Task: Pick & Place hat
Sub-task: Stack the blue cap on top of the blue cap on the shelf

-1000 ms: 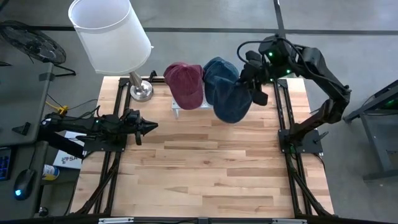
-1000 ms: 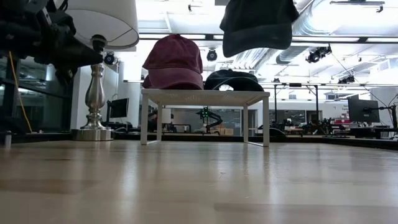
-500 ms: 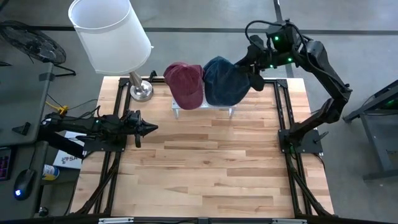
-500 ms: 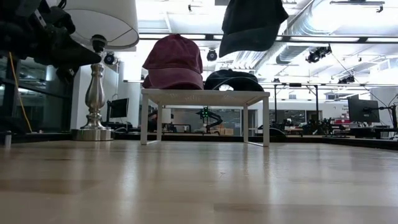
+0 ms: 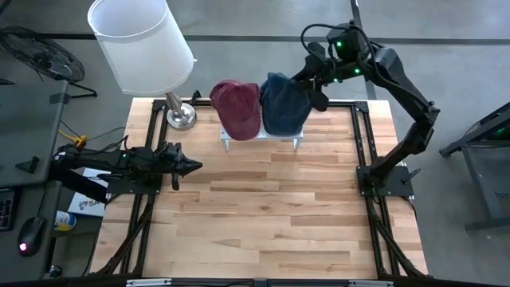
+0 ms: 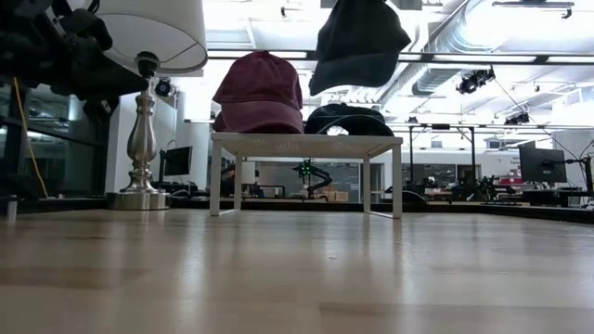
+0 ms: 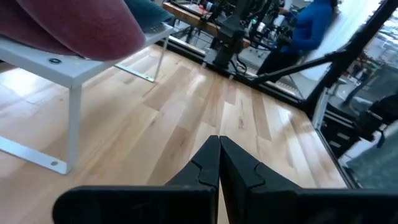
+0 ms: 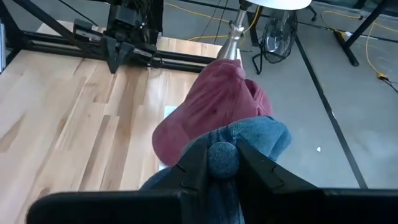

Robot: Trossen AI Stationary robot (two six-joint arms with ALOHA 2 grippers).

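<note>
High view, straight down on a wooden table (image 5: 263, 215). Right gripper (image 5: 315, 84) above the table's far edge, fingers clamped on the crown of a blue hat (image 5: 283, 104), held up over the right half of a small white stand (image 5: 263, 137). Beside it on the stand's left half, a maroon hat (image 5: 237, 108), lying free. Probably gripped at the crown so the hat hangs straight and can be lowered next to the maroon one. Low view: blue hat (image 6: 357, 42) hanging clear above the stand (image 6: 306, 144), not touching it, with another dark cap (image 6: 348, 121) on the stand beneath it. Right wrist view: fingers pinching a fold of blue fabric (image 8: 222, 158). Left gripper (image 5: 187, 165) at the table's left edge, well apart from the hats, fingers pressed fully together and holding nothing, plainly idle. Compared with a second earlier: blue hat drawn back toward the far edge, now more squarely over the stand; left fingers closed up from slightly parted.
</note>
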